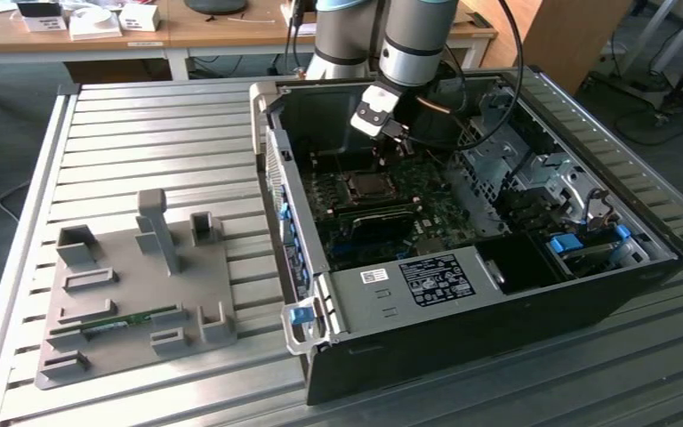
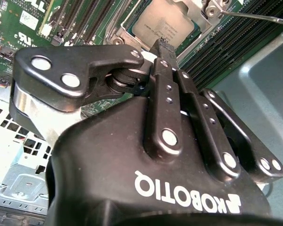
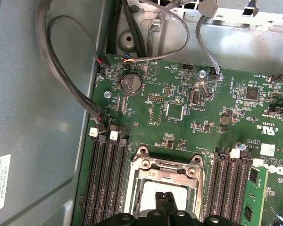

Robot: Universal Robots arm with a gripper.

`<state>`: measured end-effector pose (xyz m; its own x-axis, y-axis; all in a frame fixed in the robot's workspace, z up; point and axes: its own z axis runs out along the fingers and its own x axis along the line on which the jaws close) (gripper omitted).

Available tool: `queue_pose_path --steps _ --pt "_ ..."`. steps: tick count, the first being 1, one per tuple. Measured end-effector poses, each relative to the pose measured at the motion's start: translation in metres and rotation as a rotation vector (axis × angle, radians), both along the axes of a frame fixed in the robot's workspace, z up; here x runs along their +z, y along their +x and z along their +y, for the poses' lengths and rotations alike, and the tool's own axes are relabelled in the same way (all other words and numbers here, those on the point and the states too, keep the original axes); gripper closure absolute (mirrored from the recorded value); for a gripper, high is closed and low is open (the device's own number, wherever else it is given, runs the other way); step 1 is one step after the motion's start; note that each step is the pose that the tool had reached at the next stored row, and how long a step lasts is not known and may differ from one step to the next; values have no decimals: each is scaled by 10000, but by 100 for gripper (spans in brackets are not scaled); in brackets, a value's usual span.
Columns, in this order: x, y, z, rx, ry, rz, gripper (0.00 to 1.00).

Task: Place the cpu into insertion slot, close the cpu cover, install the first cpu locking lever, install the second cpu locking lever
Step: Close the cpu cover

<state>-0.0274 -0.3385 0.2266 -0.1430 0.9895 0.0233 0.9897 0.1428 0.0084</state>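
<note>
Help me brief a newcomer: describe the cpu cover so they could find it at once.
Start at the open computer case on the slatted table; on its green motherboard, look between the two banks of long black memory slots. The cpu cover is the silvery square frame there, its window showing the grey cpu.

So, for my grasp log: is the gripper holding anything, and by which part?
Nothing appears held: the gripper is shut and empty, its tip just over the cpu.
</note>
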Motion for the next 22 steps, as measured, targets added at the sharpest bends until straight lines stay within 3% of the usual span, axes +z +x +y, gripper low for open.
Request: queue_pose_path --steps 22 --pt "0 0 0 277 0 0 89"
